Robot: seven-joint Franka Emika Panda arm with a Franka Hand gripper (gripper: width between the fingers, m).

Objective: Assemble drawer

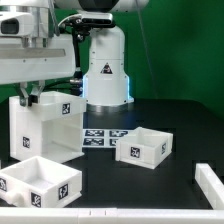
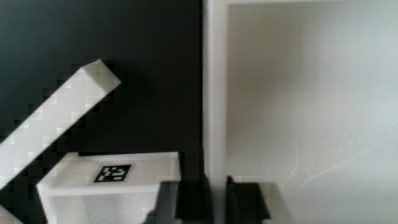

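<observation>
Nearest us, a white open-top rectangular plastic tray [image 1: 40, 185] lies just before the white plastic cube-shaped casing [image 1: 45, 130], at the exterior view's left. Our black two-finger gripper [image 2: 210, 188] seems to pinch the casing's thin upright wall between its fingers [image 2: 175, 205]. We should hold that grip square and shift the casing slowly, without tipping it. Farther off, the second white tray [image 1: 142, 148] sits beside the flat white marker board [image 1: 98, 135].
</observation>
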